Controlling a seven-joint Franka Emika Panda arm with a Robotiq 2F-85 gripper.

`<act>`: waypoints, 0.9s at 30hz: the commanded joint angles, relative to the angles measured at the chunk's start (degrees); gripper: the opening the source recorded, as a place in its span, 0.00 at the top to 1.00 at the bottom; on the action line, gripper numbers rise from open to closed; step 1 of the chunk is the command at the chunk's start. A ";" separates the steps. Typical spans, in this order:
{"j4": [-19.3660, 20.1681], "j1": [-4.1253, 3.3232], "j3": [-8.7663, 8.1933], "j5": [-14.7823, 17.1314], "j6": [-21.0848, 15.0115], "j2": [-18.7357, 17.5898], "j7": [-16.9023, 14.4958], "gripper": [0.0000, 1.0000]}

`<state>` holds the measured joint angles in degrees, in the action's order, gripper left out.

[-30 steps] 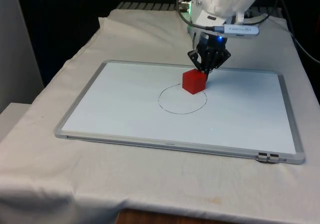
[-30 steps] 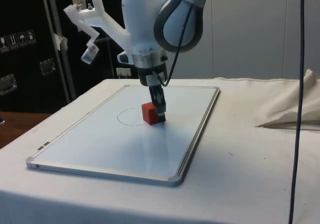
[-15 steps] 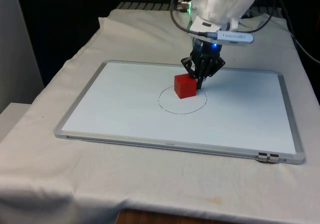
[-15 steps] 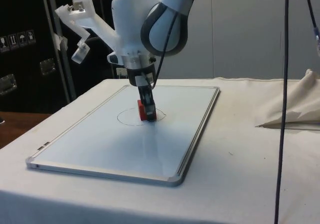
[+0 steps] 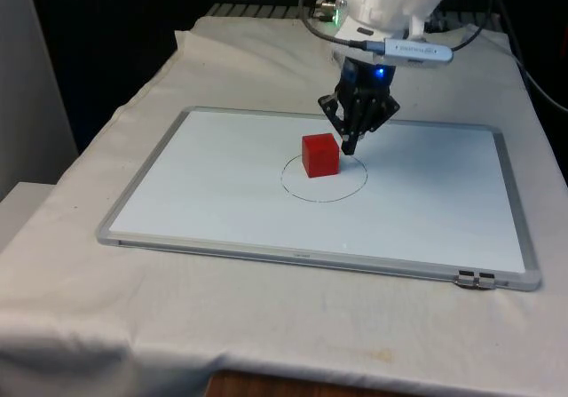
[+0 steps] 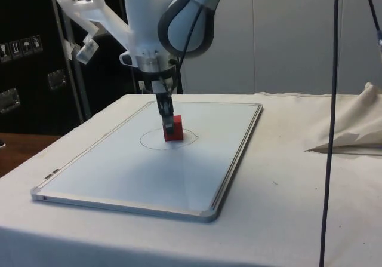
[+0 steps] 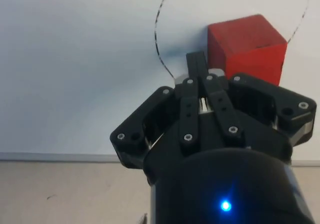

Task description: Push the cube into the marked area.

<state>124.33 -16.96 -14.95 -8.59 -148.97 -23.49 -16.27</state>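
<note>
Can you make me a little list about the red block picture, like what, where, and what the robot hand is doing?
cube: red cube, inside the circle, near its far edge
circle: thin line drawn on the whiteboard
gripper: gripper shut, tip low beside the cube on the front view's right
board: flat on the cloth
task: the cube sits in the marked area

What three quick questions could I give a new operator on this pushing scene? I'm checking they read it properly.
1. True or false: the red cube lies inside the drawn circle.
2. The gripper fingers are: A) shut, B) wide open.
3. Fill in: the circle is drawn on a ____.

Key:
1. True; it sits near the circle's far edge.
2. A.
3. Whiteboard.
</note>
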 commanded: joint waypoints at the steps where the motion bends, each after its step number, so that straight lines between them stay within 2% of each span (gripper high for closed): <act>1: 0.46 -0.17 -0.17 -0.06 -0.29 0.46 0.69 1.00; 8: 1.15 -0.17 -0.06 0.29 0.06 2.41 3.21 1.00; 9: 0.69 -0.06 0.00 0.17 0.00 1.66 2.75 1.00; 10: 1.26 -0.23 -0.06 0.34 0.11 2.64 3.55 1.00; 14: 1.78 -0.17 0.00 0.46 0.23 3.84 5.04 1.00; 24: 3.09 -0.06 0.40 1.72 0.63 6.07 7.16 1.00; 25: 2.64 -0.17 0.11 1.09 0.40 5.44 7.22 1.00; 27: 3.38 -0.11 0.40 2.29 0.69 6.47 7.28 1.00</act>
<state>127.31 -17.19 -14.84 -6.82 -148.51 -17.53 -9.00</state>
